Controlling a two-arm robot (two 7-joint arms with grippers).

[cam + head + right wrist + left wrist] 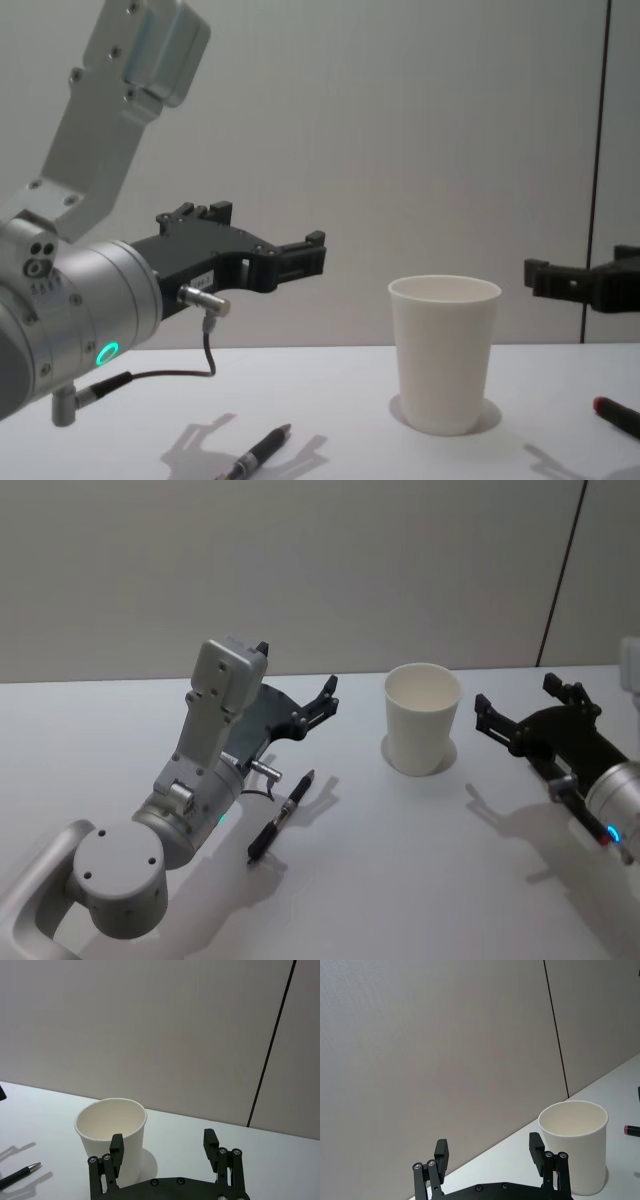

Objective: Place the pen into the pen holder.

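Currently the left gripper [489,1147] hangs above the white table [400,880], with its black fingers [441,1152] spread well apart and nothing between them. The pen [282,818] lies flat on the table below this gripper, just under its wrist and a little to its right, touching neither finger. It is a black pen, and its silvery point faces away from the robot, toward the wall.

The pen holder [422,725], a plain white paper cup with a rolled rim, stands upright ahead of the left gripper and off to its right. It is clear of the fingertips and well apart from the pen. From the left wrist it shows just beyond one finger. Its mouth is open and its inside looks bare.

The right gripper [163,1139] hovers on the far side of the cup from the left one, so the cup stands between the two. Its fingers are also spread wide and carry nothing, and they point toward the cup without touching it. Below the right gripper a dark stick with a red end [615,415] lies on the table; what it is cannot be told.
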